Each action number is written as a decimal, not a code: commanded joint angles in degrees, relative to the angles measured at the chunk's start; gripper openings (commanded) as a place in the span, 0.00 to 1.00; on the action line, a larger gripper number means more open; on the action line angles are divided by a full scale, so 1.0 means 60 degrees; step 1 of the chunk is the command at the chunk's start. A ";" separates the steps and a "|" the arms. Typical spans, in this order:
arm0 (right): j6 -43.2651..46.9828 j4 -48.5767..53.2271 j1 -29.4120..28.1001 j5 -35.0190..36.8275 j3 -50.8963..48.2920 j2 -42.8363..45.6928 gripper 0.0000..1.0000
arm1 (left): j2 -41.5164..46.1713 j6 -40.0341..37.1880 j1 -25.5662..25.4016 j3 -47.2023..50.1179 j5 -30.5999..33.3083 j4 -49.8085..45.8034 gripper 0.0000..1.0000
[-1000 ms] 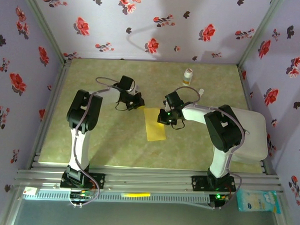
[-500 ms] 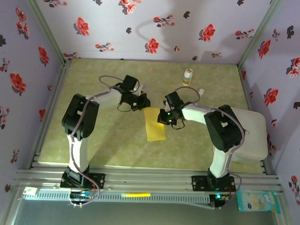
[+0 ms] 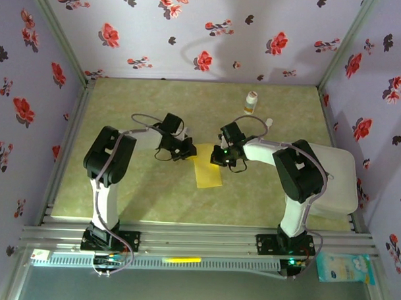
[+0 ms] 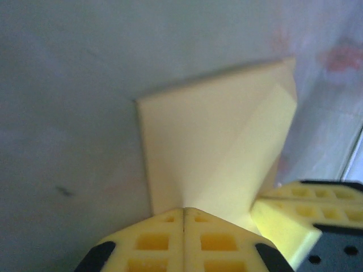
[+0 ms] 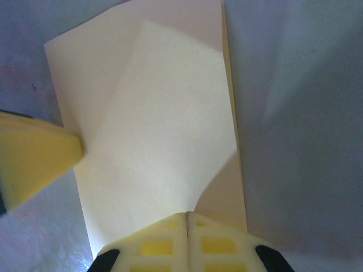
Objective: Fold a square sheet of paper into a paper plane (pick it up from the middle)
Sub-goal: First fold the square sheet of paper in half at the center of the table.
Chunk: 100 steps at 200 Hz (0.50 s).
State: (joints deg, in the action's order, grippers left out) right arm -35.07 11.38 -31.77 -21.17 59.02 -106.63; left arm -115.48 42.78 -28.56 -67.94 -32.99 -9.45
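The square sheet of paper (image 3: 208, 170) lies mid-table as a mustard-yellow upright rectangle, folded over. My right gripper (image 3: 218, 157) is at its far right corner, shut on a flap of paper (image 5: 164, 130) that curls up from the flat layer to its jaws (image 5: 187, 215). My left gripper (image 3: 190, 150) is at the far left corner. In the left wrist view its shut tips (image 4: 183, 211) rest on the near edge of the paper (image 4: 198, 147), where the raised flap starts. The right gripper's fingers (image 4: 289, 218) show at the lower right there.
A small white-and-orange bottle (image 3: 252, 102) stands at the back right of the green mat. A white board (image 3: 338, 178) lies along the right edge under the right arm. Flowered walls close in three sides.
My left gripper has swung right and nearer, from beside the paper onto its far left corner. The right gripper and the paper's outline have stayed put.
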 commanded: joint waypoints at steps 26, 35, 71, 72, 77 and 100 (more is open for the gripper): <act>-0.0064 0.0886 -0.0008 0.0564 -0.0503 -0.0495 0.00 | -0.0186 0.0588 0.0421 -0.0082 0.0747 0.0256 0.05; -0.0052 0.0906 -0.0008 0.0570 -0.0502 -0.0501 0.00 | -0.0183 0.0574 0.0442 -0.0156 0.0781 0.0178 0.05; -0.0086 0.0876 -0.0008 0.0577 -0.0519 -0.0480 0.00 | 0.0334 0.0575 0.0438 -0.0101 0.0540 0.0586 0.06; -0.0080 0.0874 -0.0008 0.0573 -0.0520 -0.0480 0.00 | 0.0342 0.0575 0.0431 -0.0094 0.0529 0.0612 0.06; -0.0078 0.0887 -0.0008 0.0580 -0.0507 -0.0494 0.00 | 0.0432 0.0612 0.0423 -0.0070 0.0466 0.0712 0.06; -0.0077 0.0883 -0.0008 0.0569 -0.0502 -0.0504 0.00 | 0.0636 0.0620 0.0260 -0.0040 0.0139 0.1073 0.06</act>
State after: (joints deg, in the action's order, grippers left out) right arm -35.09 10.94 -31.77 -21.19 58.81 -106.61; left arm -115.07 45.82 -26.61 -67.77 -31.07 -6.48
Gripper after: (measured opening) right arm 0.046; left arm 0.065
